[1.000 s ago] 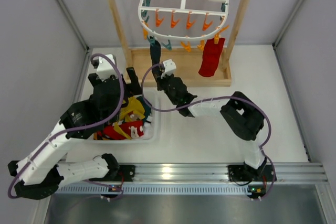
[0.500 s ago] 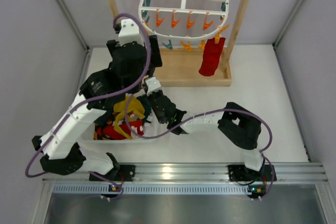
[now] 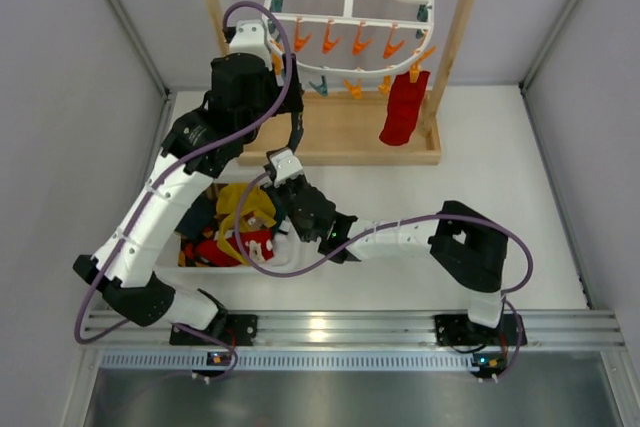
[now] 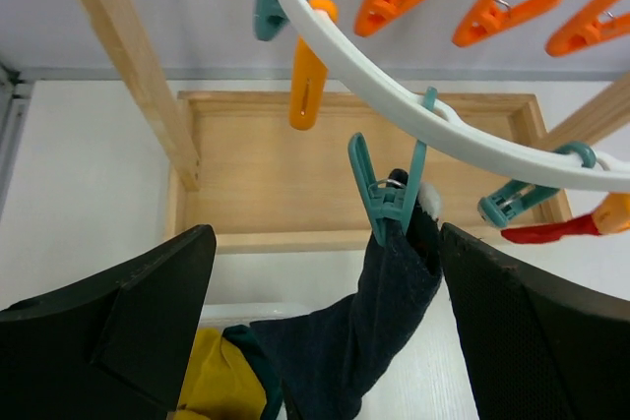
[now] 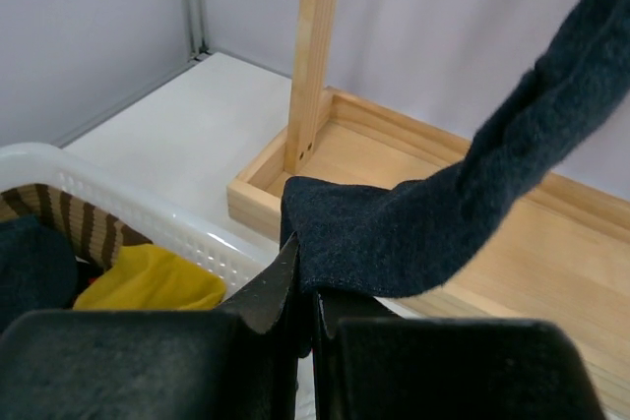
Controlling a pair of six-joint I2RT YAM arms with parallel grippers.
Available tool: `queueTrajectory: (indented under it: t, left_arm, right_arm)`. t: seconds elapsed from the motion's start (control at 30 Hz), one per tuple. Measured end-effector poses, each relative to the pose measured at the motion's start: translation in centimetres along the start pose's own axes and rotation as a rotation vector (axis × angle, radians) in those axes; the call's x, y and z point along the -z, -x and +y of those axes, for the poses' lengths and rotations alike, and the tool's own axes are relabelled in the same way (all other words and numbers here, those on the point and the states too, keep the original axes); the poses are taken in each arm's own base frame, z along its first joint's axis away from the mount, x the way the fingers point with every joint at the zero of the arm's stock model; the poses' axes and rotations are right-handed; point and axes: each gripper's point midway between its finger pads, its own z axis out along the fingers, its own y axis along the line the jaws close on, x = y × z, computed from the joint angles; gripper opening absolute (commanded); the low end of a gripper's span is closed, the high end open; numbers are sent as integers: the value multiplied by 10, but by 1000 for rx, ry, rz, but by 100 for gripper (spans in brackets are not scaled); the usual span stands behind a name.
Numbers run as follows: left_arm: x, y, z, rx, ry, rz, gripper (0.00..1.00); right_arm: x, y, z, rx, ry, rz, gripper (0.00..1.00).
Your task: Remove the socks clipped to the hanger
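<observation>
Tool, right (image 5: 300,282): fully closed, pinching the lower end of the navy sock (image 5: 443,213) just above the rim of the basket (image 5: 177,233).
Tool, left (image 4: 325,243): jaws spread wide and empty, one on each side of the teal peg (image 4: 384,194) that grips the sock's top.
Sock location: we find the navy sock clipped to the white hanger (image 4: 443,120), stretched at a slant from peg to right tool. The red sock (image 3: 403,107) hangs from an orange peg (image 3: 413,73) at the hanger's right side.
Risk, pull without release: we judge that drawing the sock down while the peg bites would tilt or swing the hanger, or slip the fabric out of the right tool.
Risk, missed peg: the peg dangles freely. If the left jaws close on its tip or on the sock rather than on its handles, it will not open.
Risk, drop: a released top end could land on the bench (image 3: 520,197) beside the basket.
Arm pose, left: raised high and extended to the hanger's near-left rim, tool facing the wooden stand (image 5: 313,56).
Arm pose, right: low, stretched across the bench toward the basket.
</observation>
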Motion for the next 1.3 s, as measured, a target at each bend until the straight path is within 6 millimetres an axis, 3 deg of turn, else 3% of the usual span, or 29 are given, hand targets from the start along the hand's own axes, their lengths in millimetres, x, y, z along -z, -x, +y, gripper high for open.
queueTrajectory:
  t: [0.2,0.53,0.67,0.77,0.93,1.0,1.13,1.23,1.27,1.3]
  left_arm:
    - [-12,-3,-9,5,-118,5,92]
    - [-26,1,-26,30,-233,-34,81]
    - [-31,1,-37,34,-274,-39,67]
    - [-36,-3,-42,35,-294,-28,62]
    - [-42,-8,-45,34,-295,-17,38]
    - [-44,-8,-45,32,-292,-16,19]
    - [-45,-7,-45,30,-292,-24,9]
    - [-45,-6,-45,31,-292,-26,7]
    - [-45,-6,-45,30,-292,-26,11]
    - [-45,-6,-45,30,-291,-26,21]
  right_arm:
    - [2,12,4,-31,37,-14,0]
    - [10,-3,12,-33,100,24,0]
    - [11,-2,12,-38,105,25,0]
    - [11,-2,12,-39,107,25,0]
    - [11,-2,12,-44,107,26,0]
    - [11,-2,12,-45,108,26,0]
    - [14,-6,12,-46,112,34,0]
    - [20,-12,9,-45,114,47,0]
    - [23,-14,7,-44,116,52,0]
    - [27,-16,4,-45,115,57,0]
